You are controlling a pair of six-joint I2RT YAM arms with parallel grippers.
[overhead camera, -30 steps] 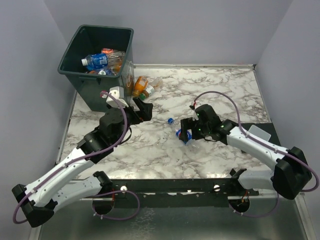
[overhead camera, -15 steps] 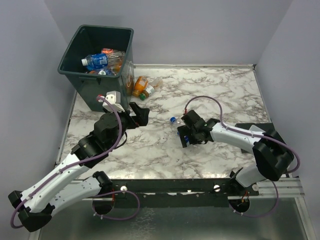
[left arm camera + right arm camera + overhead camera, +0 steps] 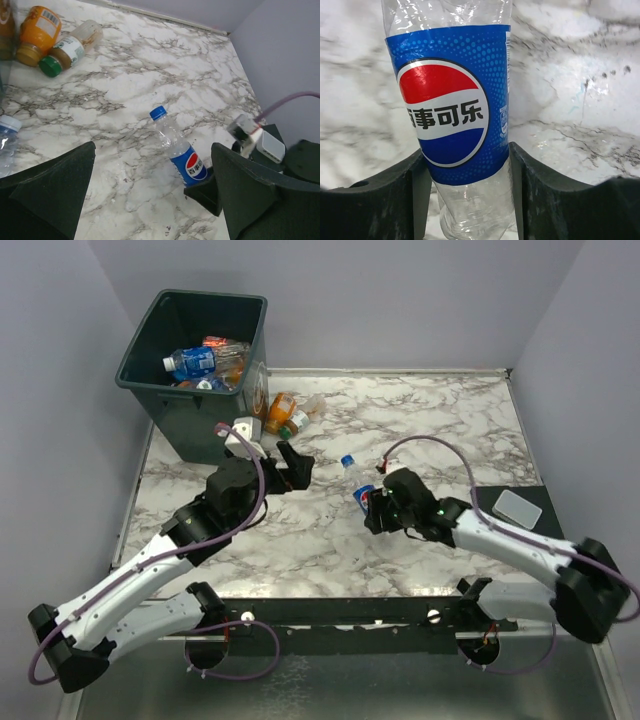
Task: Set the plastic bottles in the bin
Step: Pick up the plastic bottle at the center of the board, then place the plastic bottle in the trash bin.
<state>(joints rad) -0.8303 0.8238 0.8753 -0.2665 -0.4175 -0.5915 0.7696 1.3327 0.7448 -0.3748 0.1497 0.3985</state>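
Your right tool [image 3: 372, 503] is pinching the blue-label bottle [image 3: 179, 150] low on its body, cap [image 3: 158, 112] tilted up; left tool [image 3: 292, 462] spread wide above the surface [image 3: 450, 420].

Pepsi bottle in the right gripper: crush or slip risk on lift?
Probably light: the Pepsi bottle looks empty. Its wall above the label is crinkled, so it likely gives when the right gripper squeezes. The glossy label may slip; the round body would likely roll if dropped.

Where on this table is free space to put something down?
Free: the marble table at far right, between its back edge and the black mat. Crowded: loose bottles beside the bin, and the centre, where the right gripper grips a Pepsi bottle.
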